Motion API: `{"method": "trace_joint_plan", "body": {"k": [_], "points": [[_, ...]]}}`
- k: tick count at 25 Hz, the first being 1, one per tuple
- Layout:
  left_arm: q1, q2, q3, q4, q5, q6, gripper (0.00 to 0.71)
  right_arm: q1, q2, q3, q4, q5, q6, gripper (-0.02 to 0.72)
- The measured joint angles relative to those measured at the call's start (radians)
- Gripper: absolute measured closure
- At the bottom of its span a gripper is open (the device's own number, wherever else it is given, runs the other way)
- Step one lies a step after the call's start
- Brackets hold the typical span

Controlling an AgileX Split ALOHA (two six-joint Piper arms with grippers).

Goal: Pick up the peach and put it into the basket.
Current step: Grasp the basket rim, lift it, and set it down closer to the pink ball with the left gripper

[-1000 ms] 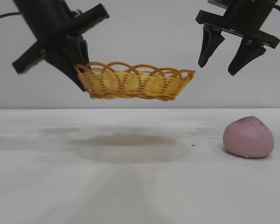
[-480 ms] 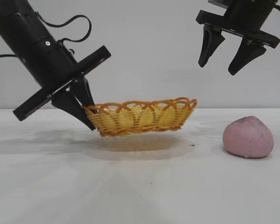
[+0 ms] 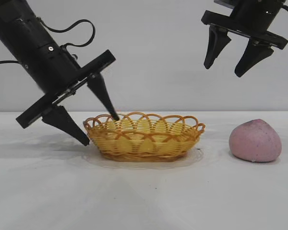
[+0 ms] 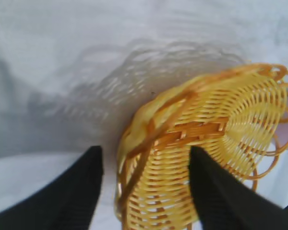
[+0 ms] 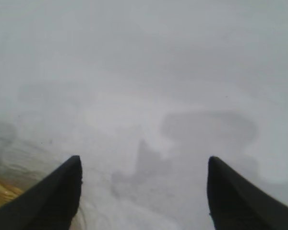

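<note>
White tabletop (image 3: 144, 201) runs back to a plain pale wall, and the basket (image 3: 144, 136) sits flat on it near the middle, with the peach (image 3: 255, 140) resting on the same surface well apart to one side, under the right arm's reach. The left gripper (image 3: 102, 130) is at the basket's end with its fingers spread, one tip over the scalloped rim and the other outside the wall, so the rim lies between them unpinched; the left wrist view shows the same gap on both sides of the weave. The right gripper (image 3: 224, 71) hangs high above the table, up and a little inward of the peach, fingers wide apart and holding nothing. The peach looks like a matte, rounded lump with a flat underside and a slightly pointed, speckled top; its dull skin should give decent friction, and it is probably light and perhaps a little yielding, so a moderate squeeze would do. The best hold seems to be across its widest part, low on the sides, since a pinch near the tapering top could squirt it out. The basket looks light and springy and could skid if the peach is dropped against its rim
</note>
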Motion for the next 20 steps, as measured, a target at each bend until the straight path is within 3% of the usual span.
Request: {"method": "trace_joint_plan", "body": {"k": [8, 20], "points": [[0.0, -0.066, -0.052, 0.203, 0.063, -0.013, 0.268, 0.0, 0.0, 0.0, 0.0, 0.0, 0.0, 0.233], [0.0, -0.106, -0.304, 0.887, 0.187, -0.217, 0.268, 0.0, 0.0, 0.0, 0.0, 0.0, 0.0, 0.233]]}}
